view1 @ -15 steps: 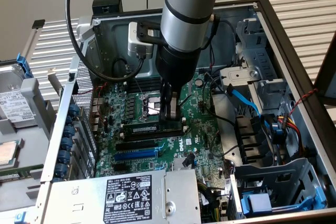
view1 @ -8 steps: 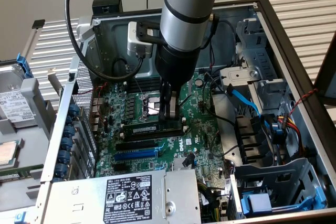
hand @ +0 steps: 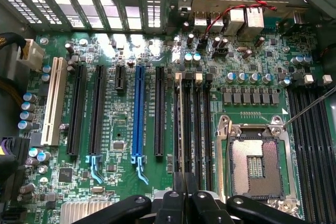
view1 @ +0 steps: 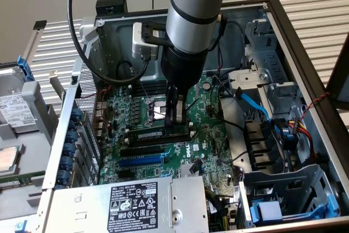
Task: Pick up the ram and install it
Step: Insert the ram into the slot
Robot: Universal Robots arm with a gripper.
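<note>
The ram (view1: 148, 133) is a thin green stick with a small white label. It stands on edge along one of the black memory slots beside the CPU socket (view1: 155, 107). My gripper (view1: 175, 121) reaches straight down into the open computer case, shut on the ram at the end toward the exterior view's right. In the wrist view the ram (hand: 179, 129) shows edge-on as a narrow strip running away from my gripper (hand: 185, 181). Whether it is pressed fully into the slot, I cannot tell.
A blue expansion slot (hand: 138, 114) and long black slots lie beside the memory slots. The power supply (view1: 131, 203) sits at the near edge, with a drive cage (view1: 283, 189) and blue cable (view1: 253, 105) toward the exterior view's right. A hard drive (view1: 16, 107) lies outside the case.
</note>
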